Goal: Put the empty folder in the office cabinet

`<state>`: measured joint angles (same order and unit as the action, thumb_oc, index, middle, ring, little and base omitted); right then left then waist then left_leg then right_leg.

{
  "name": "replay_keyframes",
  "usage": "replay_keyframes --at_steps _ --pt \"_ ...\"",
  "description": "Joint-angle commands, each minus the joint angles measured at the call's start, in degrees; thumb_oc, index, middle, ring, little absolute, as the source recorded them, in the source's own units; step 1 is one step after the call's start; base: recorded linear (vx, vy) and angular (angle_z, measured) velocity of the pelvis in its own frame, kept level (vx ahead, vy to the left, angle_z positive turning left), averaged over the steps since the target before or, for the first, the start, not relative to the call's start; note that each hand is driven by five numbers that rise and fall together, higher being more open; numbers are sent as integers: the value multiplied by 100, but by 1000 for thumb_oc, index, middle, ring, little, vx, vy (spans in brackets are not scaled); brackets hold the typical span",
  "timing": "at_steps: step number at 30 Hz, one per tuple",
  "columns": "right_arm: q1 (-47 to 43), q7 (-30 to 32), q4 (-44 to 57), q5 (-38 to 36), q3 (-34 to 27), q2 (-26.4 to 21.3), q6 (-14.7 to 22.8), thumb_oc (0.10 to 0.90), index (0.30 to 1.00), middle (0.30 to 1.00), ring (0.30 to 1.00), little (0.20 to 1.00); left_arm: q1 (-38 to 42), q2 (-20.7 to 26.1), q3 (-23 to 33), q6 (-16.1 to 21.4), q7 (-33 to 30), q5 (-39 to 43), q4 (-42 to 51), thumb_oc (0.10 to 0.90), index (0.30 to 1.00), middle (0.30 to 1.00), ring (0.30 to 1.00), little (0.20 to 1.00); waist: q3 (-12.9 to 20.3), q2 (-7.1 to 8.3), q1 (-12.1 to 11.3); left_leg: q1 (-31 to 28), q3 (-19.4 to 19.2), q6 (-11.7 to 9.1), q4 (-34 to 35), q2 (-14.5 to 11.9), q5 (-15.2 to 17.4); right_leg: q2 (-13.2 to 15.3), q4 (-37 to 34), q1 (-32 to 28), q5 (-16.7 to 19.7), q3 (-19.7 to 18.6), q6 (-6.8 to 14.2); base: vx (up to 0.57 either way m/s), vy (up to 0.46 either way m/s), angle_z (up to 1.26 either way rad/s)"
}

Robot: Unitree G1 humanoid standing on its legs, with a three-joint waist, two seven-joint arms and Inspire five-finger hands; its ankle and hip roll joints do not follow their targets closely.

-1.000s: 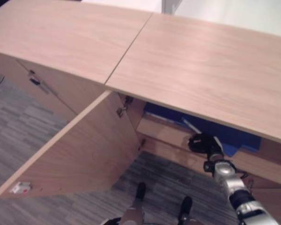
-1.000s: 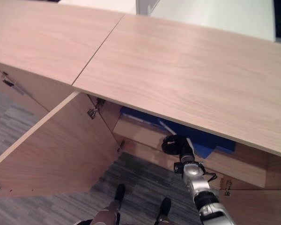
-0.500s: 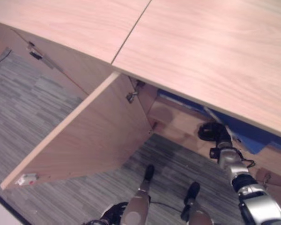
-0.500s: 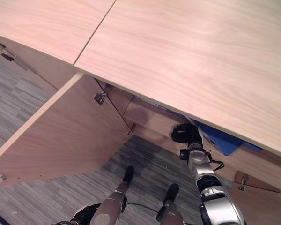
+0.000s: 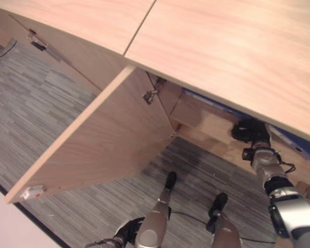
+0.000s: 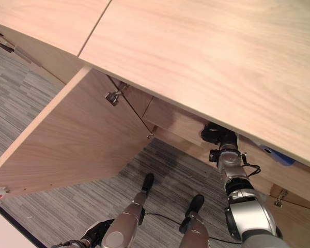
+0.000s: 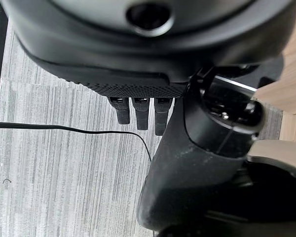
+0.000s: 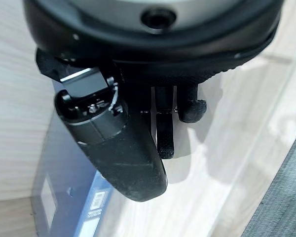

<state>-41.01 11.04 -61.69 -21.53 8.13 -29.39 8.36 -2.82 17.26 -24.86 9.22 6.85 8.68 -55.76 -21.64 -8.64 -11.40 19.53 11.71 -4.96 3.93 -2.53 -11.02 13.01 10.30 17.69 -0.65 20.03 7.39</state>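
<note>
Reaching into the open cabinet (image 5: 206,121) under its top, we are keeping our right hand (image 8: 138,148) closed and holding nothing, just beside the blue folder (image 8: 69,197) lying on the shelf inside. Our left hand (image 7: 197,163) is hanging relaxed over the grey carpet (image 7: 64,173), gripping nothing.

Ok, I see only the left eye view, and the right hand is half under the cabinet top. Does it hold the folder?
Observer: No, in the right wrist view the right hand has closed fingers and holds nothing.
Operator: Where is the folder?
Observer: The blue folder lies on the cabinet shelf, beside that hand's thumb.
Operator: And the left hand?
Observer: The left hand hangs over the grey carpet, empty.
</note>
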Motion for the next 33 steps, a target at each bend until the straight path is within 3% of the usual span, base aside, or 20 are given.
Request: replay_keyframes --at_steps 1,12,21,33 --pt "-185 178 -212 -186 -56 -805 87 400 300 300 300 300 30 140 -407 214 69 175 94 800 900 900 900 900 83 -135 -153 -87 53 -147 -44 -207 472 307 910 366 -498 -205 166 -15 -11 8" --pt "-751 140 -568 -227 40 -1725 68 400 300 300 300 300 73 285 -476 238 137 165 110 800 900 900 900 900 25 -185 -135 -34 32 -164 -36 -183 463 346 1058 518 -536 -215 176 -11 -4 4" --pt "-1640 16 -558 -84 586 -2793 68 400 300 300 300 300 123 362 -351 221 249 307 -11 800 900 900 900 900 129 -48 -23 -101 25 -205 2 -229 493 305 1131 571 -549 -251 170 6 -5 -2" --pt "-1849 0 -77 102 884 -2604 69 400 300 300 300 300 218 268 -246 194 194 404 -232 800 900 900 900 900 230 80 76 -197 18 -216 60 -269 521 222 1098 555 -527 -277 152 5 -7 -3"
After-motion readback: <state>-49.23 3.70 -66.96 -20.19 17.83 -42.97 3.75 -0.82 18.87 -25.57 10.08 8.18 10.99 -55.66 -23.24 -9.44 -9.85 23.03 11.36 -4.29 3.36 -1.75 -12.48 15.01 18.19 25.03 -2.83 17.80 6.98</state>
